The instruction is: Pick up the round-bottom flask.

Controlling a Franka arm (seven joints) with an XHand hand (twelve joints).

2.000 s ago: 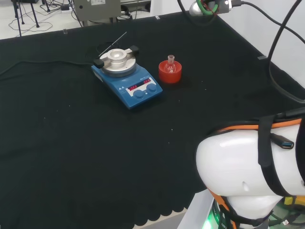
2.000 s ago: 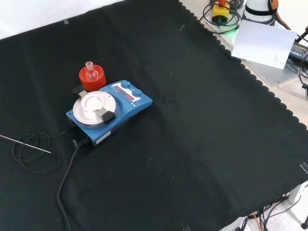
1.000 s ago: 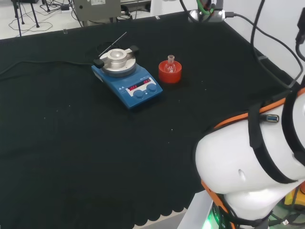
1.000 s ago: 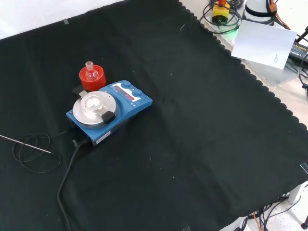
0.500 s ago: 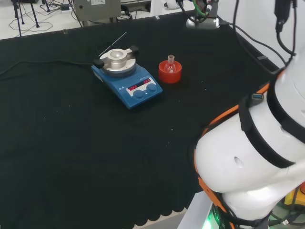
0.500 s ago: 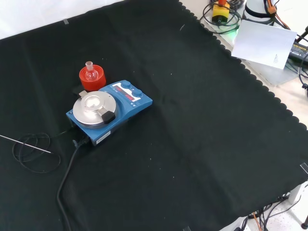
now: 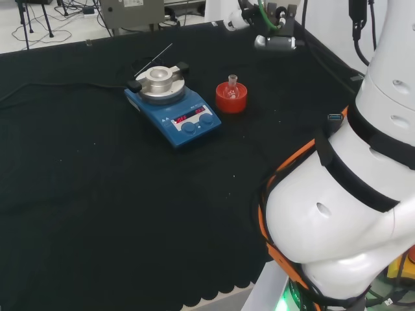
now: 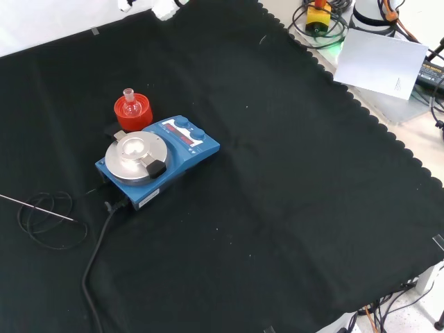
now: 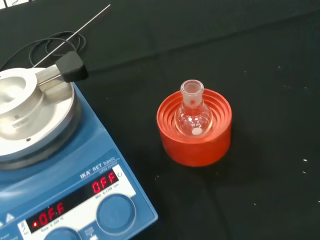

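rb flask (image 9: pixel 193 116) upright in red stand (image 9: pixel 195 146) beside blue hotplate (image 9: pixel 70 185); hand (image 8: pixel 164 8) well apart, finger state can't tell.

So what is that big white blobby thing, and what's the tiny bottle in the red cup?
The big white shape is a robot arm, seen from behind. Another camera looks down from the front; a third rides on its wrist. On the black cloth sits a small clear glass round-bottom flask in a red ribbed ring stand, beside a blue stirring machine with a silver top. A thin metal rod pokes out. Nothing is held: the robot's white hand peeks in, far from the flask.
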